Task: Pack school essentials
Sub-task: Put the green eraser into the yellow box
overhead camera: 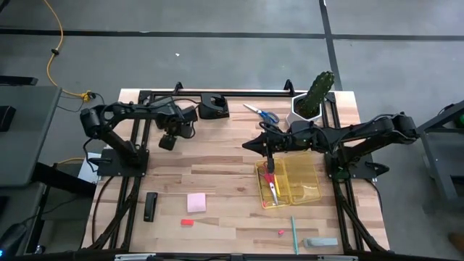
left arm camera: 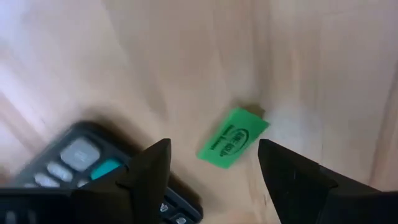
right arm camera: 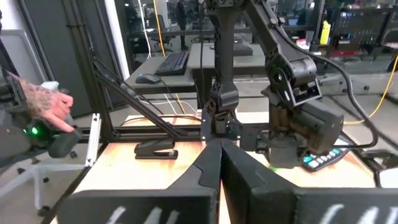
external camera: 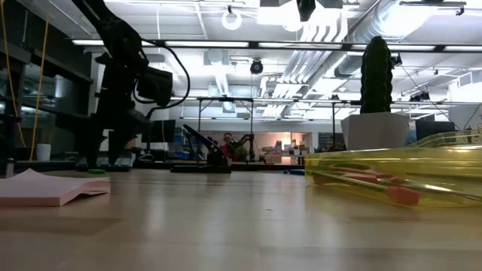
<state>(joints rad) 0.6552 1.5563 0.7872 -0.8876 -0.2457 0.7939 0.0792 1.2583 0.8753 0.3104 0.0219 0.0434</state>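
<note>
1. Left gripper (overhead camera: pixel 168 142): hangs over the upper left of the table, fingers wide apart, holds nothing.
2. Under it, in the left wrist view (left arm camera: pixel 214 146): a green eraser (left arm camera: pixel 233 142) flat on the wood, between the two fingers but not touching them; a calculator (left arm camera: pixel 81 158) just beside it.
3. Right gripper (overhead camera: pixel 248 146): sits near the middle of the table and points left, fingers pressed together with nothing seen between them (right arm camera: pixel 214 144).
4. Yellow tray (overhead camera: pixel 304 190): lies right of the middle, just below the right gripper.
5. Red scissors (overhead camera: pixel 271 183): lie inside the tray, along its left side.
6. Blue scissors (overhead camera: pixel 262 113): lie at the top middle, near the cactus (overhead camera: pixel 319 90).
7. Pink pad (overhead camera: pixel 196 202): lies at the lower left of the middle, well apart from the tray.
8. Red bit (overhead camera: pixel 187 222): just below the pad.
9. Teal pen (overhead camera: pixel 294 233): near the bottom edge, below the tray.
</note>
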